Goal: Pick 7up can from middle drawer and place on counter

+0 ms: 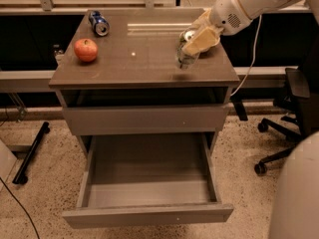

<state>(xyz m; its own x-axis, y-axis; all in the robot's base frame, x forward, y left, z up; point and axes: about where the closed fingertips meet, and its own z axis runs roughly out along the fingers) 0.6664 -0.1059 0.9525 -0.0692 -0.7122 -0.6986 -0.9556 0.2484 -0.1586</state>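
Gripping the 7up can (185, 57), the gripper (192, 47) is clamped on the can's upper part and holds it tilted, close over the counter (144, 63). To the gripper's left in view, well apart, lie an apple (86, 49) and a blue can (98, 23). Below the gripper, the middle drawer (148, 215) is open.

The dark grey-brown surface (139, 63) looks glossy; above its right side the matt cream plastic claw (193, 48) clasps a silvery metal can (183, 60).

Arm in from two o'clock
Gripper (193, 48) at one o'clock, angled down, clamped on the 7up can (183, 59).
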